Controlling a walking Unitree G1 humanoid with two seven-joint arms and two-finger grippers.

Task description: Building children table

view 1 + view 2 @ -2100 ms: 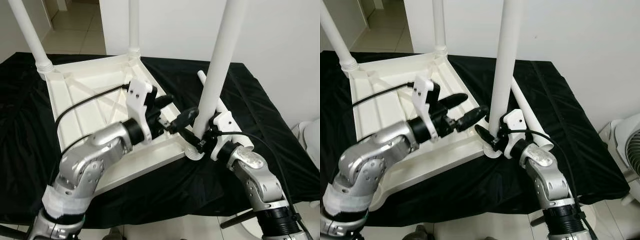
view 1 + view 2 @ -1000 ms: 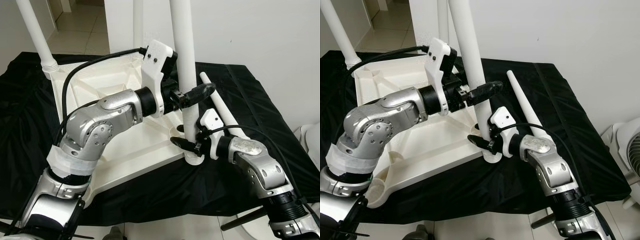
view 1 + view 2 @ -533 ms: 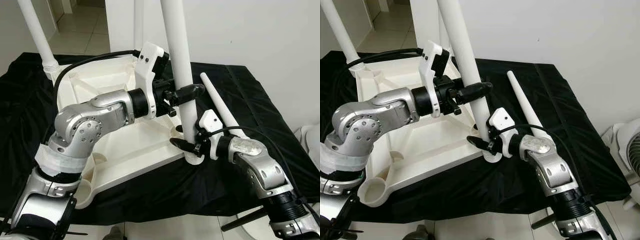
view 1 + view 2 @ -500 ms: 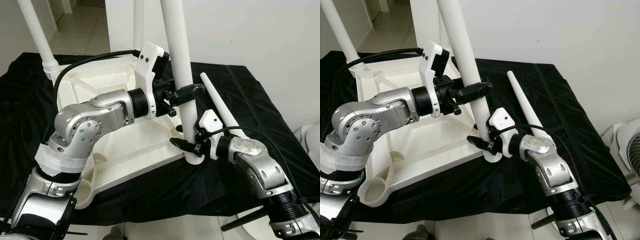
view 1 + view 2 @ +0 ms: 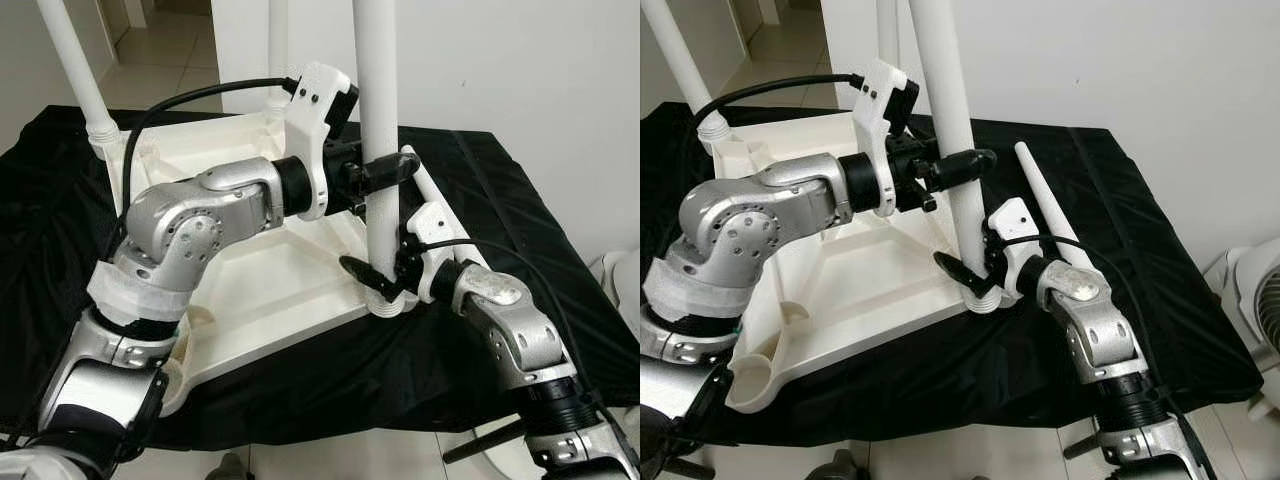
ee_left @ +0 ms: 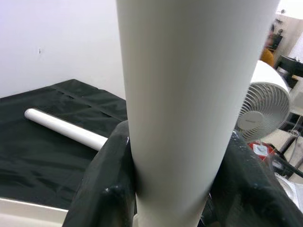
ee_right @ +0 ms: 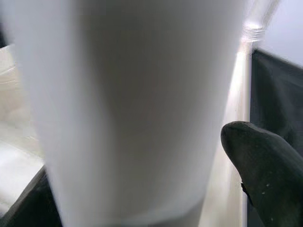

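Children's table (image 5: 250,270), white plastic, lay upside down on a black cloth (image 5: 480,200) at frame centre. One white leg (image 5: 378,150) was held upright over the corner socket (image 5: 385,303), not yet in it, near the middle of the frame. Left claw (image 5: 385,172) was closed around that leg partway up; in the left wrist view both black fingers (image 6: 106,184) pressed against its sides. Right claw (image 5: 375,280) sat low at the leg's base just above the socket, fingers either side of the leg, open and not gripping it. Spare white leg (image 5: 1045,205) lay flat on the cloth right of the table. Two more legs (image 5: 75,70) stood upright at the far corners, upper left. White fan (image 6: 265,104) appeared behind the leg in the left wrist view.
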